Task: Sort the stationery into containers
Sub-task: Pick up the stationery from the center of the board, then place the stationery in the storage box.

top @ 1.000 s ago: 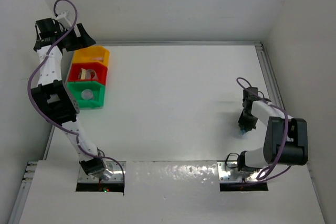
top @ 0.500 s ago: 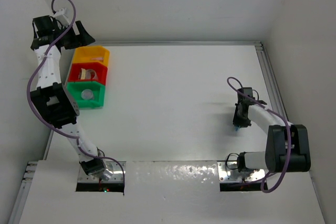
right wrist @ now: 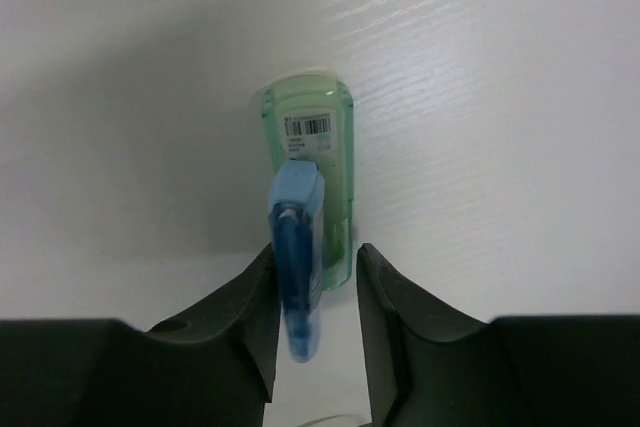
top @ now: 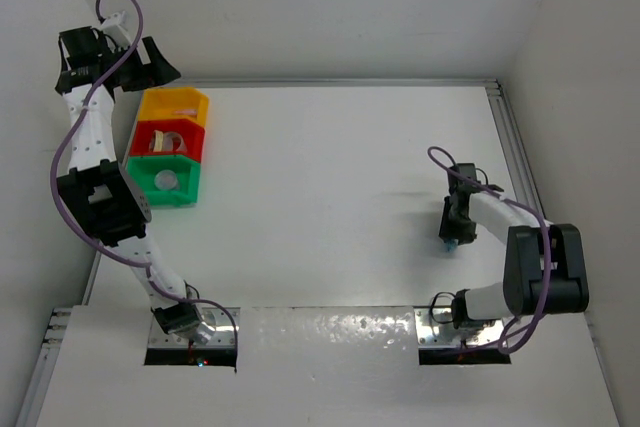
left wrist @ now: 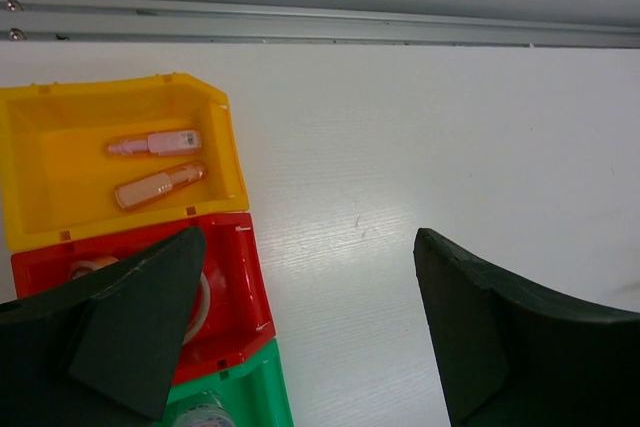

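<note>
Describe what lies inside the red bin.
Part of a white tape roll shows inside the red bin. A finger of the left gripper covers most of the interior in the wrist view, so anything else is hidden.

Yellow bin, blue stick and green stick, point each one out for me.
yellow bin (left wrist: 60, 172), left wrist view, bare patch of floor inside.
blue stick (right wrist: 297, 237), right wrist view, middle of its body.
green stick (right wrist: 307, 132), right wrist view, on its barcode label.
</note>
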{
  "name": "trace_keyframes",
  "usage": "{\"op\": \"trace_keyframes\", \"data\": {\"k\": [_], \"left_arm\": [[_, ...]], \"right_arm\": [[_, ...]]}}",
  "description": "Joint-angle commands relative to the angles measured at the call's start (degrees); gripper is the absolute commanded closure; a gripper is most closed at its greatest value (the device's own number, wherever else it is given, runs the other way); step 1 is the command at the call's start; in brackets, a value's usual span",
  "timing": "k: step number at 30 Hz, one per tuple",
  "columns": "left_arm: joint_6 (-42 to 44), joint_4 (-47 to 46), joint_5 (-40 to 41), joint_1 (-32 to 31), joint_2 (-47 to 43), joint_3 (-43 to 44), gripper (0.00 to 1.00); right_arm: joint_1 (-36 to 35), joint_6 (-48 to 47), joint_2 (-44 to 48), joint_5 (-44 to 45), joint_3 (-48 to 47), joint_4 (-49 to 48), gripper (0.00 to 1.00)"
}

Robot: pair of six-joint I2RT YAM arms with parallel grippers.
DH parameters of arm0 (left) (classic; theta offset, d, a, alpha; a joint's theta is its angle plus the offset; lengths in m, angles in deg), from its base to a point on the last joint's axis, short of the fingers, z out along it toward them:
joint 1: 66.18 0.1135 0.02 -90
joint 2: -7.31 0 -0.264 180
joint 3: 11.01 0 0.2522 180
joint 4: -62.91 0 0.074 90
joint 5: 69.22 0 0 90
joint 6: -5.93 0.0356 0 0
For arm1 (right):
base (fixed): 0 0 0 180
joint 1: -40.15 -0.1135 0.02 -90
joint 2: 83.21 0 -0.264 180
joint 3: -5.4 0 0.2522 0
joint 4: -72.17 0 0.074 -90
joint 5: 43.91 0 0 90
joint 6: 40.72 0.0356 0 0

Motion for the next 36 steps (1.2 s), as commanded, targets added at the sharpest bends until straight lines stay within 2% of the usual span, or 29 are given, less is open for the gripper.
{"op": "trace_keyframes", "data": {"k": [1, 3, 11, 16, 18, 21, 24, 25, 27, 28, 29, 32, 33, 35, 36], "left_arm": [[0.9, -0.7, -1.2, -0.3, -3.3, 2.9, 0.17], [0.8, -0.7, -1.5, -0.3, -3.2, 2.9, 0.17], [1.0, -0.5, -1.7, -0.3, -3.3, 2.8, 0.17], [1.6, 0.5, -2.9, -0.3, -3.3, 3.0, 0.17], [2.8, 2.6, -3.9, -0.7, -3.2, 4.0, 0.18], [7.2, 7.5, -6.6, -2.7, -3.3, 5.9, 0.19], [13.1, 13.0, -11.4, -6.5, -3.6, 6.2, 0.2], [16.6, 14.6, -12.5, -7.8, -3.5, 6.1, 0.2], [20.4, 19.2, -14.0, -11.9, -3.5, 5.6, 0.21], [23.9, 20.8, -15.4, -13.3, -3.5, 5.2, 0.22], [25.2, 23.1, -15.8, -15.7, -3.5, 5.2, 0.23], [30.9, 27.6, -18.6, -19.6, -3.8, 4.2, 0.32], [35.8, 29.3, -19.9, -20.7, -4.0, 3.8, 0.33], [43.0, 36.0, -20.8, -23.5, -4.3, 2.6, 0.34], [49.3, 37.9, -21.4, -24.0, -4.3, 2.0, 0.35]], "right_arm": [[-2.8, 0.1, 0.2, 3.4, -3.2, 2.6, 0.66], [-3.5, 0.5, 0.7, 6.1, -3.6, 3.0, 0.69], [-7.6, 0.6, 0.6, 9.7, -4.9, 4.5, 1.0], [-9.5, -2.6, 2.9, 8.2, -5.1, 4.0, 1.0], [-13.2, -5.5, 4.9, 6.9, -4.8, 2.6, 1.0], [-20.7, -11.6, 11.4, 1.4, -3.4, -4.8, 1.0], [-27.4, -12.9, 14.4, -3.0, -3.8, -19.2, 1.0], [-28.7, -12.4, 12.2, -3.7, -4.8, -26.8, 1.0], [-31.9, -12.4, 7.8, -8.3, -10.8, -32.0, 1.0], [-33.0, -13.4, 1.6, -9.9, -14.2, -33.4, 1.0], [-34.9, -14.4, -1.6, -12.9, -21.4, -33.1, 1.0], [-37.1, -16.6, -12.3, -19.2, -31.3, -31.1, 1.0], [-37.4, -16.6, -13.9, -23.2, -35.7, -32.2, 1.0], [-38.0, -16.5, -17.6, -26.8, -39.9, -34.1, 1.0], [-38.2, -16.2, -18.6, -29.8, -40.7, -36.0, 1.0]]}}
